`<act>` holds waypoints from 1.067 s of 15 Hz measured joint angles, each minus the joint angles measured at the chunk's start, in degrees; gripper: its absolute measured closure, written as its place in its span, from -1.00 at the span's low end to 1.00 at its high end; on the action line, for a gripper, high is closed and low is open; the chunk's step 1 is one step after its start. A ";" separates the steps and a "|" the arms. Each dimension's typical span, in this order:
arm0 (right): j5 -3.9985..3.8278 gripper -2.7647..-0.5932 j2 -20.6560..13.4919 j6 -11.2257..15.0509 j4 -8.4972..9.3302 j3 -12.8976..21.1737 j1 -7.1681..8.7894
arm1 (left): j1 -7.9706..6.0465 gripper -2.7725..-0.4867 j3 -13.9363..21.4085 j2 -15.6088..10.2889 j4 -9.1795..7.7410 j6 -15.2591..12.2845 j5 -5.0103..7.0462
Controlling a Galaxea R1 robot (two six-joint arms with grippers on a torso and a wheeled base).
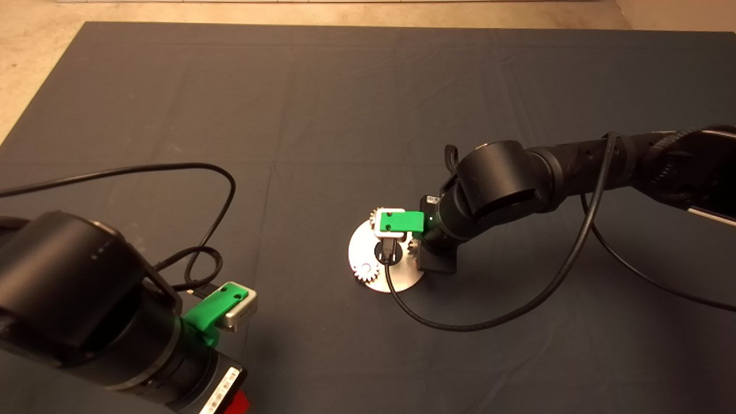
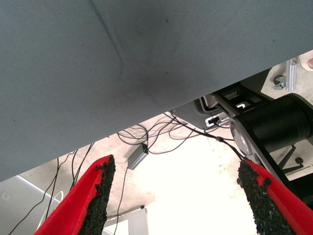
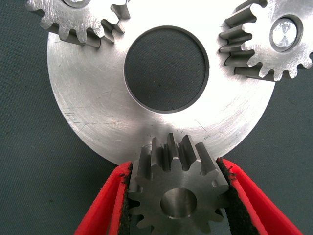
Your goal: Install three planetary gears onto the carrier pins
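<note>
The round shiny carrier plate (image 3: 93, 103) with a central hole lies on the mat and also shows in the head view (image 1: 397, 283). Two planetary gears (image 3: 80, 19) (image 3: 274, 41) sit on it; a carrier pin (image 3: 283, 34) shines in the bore of one. My right gripper (image 3: 173, 164) is shut on the third gear (image 3: 178, 193) at the plate's edge, one pad against each side. Whether a pin fills its bore I cannot tell. In the head view the right gripper (image 1: 399, 224) hangs over the plate. My left gripper (image 2: 176, 196) is open and empty, parked at the lower left (image 1: 230, 305).
A black cable (image 1: 460, 325) loops from the right gripper across the mat in front of the plate. Another cable (image 1: 218, 178) curls on the mat near the left arm. The mat's edge (image 2: 161, 112) and the floor's wires show in the left wrist view.
</note>
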 joint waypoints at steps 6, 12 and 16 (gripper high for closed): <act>0.00 0.53 -0.01 -0.01 0.16 0.06 0.00 | 0.00 -0.11 0.00 0.00 0.00 0.00 0.00; 0.03 0.53 -0.17 0.00 0.69 1.00 -0.30 | 0.00 -0.11 0.00 -0.02 0.00 0.00 0.02; 0.17 0.53 -0.21 0.00 1.82 1.62 -0.50 | 0.00 -0.11 0.00 -0.02 0.01 0.00 0.00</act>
